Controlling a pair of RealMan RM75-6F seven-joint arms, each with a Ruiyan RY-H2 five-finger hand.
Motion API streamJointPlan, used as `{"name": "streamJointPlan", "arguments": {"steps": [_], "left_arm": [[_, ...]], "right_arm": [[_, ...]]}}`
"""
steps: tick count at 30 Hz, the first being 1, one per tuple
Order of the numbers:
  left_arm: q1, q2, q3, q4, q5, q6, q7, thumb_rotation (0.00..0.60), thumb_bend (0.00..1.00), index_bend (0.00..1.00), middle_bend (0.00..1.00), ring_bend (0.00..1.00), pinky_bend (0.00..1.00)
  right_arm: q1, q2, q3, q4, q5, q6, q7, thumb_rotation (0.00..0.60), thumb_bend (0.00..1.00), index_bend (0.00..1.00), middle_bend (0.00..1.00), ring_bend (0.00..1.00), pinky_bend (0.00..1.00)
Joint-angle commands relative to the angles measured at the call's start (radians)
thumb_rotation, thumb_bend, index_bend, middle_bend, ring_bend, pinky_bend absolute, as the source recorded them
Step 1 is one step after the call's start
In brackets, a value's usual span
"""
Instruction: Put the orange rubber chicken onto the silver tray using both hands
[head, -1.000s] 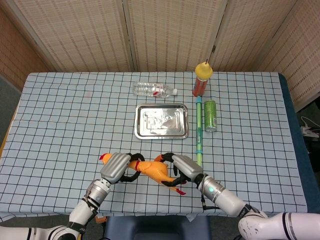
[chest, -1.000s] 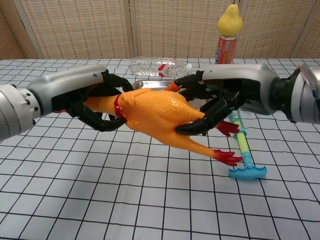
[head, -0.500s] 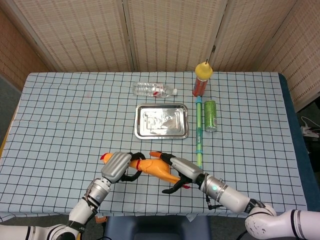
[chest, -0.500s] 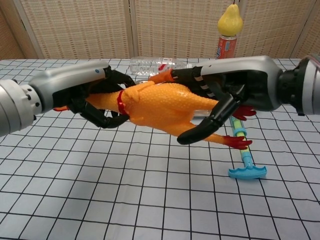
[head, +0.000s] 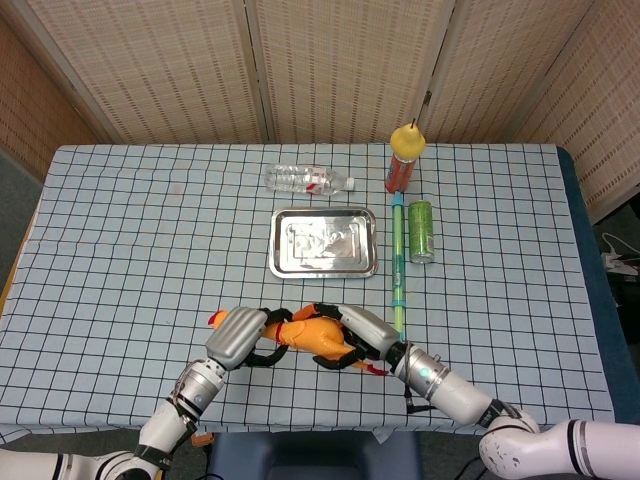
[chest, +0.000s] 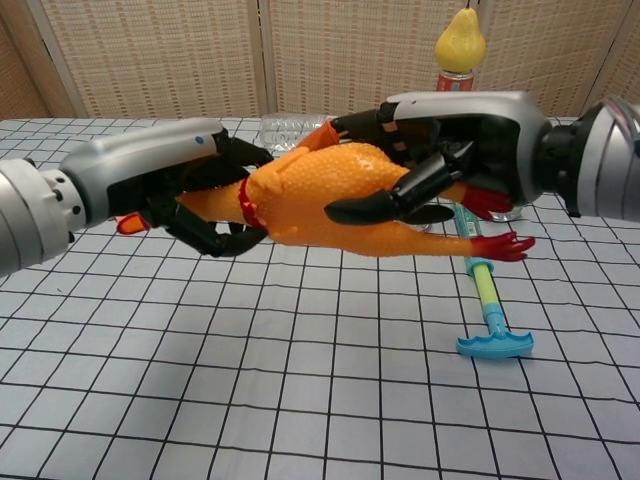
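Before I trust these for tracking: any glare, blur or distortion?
Head view: sharp, evenly lit, with glare patches on the silver tray. Chest view: the rubber chicken is crisp; the close arms look oversized, and the grid lines spread toward the camera.

Water bottle (head: 308, 179), green can (head: 421, 231), pear (head: 406, 139) on red can (head: 398, 173)

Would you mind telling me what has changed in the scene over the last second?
The rubber chicken, held by the left hand at its neck and the right hand around its body, has been lifted higher and levelled out; its red feet no longer droop. The right hand shifted its grip over the body. The silver tray, bottle, green can and pear stayed put.
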Motion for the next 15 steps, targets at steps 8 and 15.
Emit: {"name": "streamJointPlan", "arguments": {"steps": [8, 15], "left_arm": [[-0.003, 0.013, -0.005, 0.012, -0.007, -0.002, -0.017, 0.600, 0.73, 0.82, 0.66, 0.48, 0.58], [-0.006, 0.016, -0.007, 0.021, -0.014, -0.003, -0.023, 0.600, 0.73, 0.82, 0.66, 0.48, 0.58]], "right_arm": [[0.009, 0.008, -0.029, -0.010, 0.012, 0.003, -0.064, 0.600, 0.46, 1.00, 0.81, 0.93, 1.00], [0.012, 0.012, -0.040, -0.021, 0.012, 0.018, -0.099, 0.600, 0.42, 0.78, 0.69, 0.71, 0.94]]}}
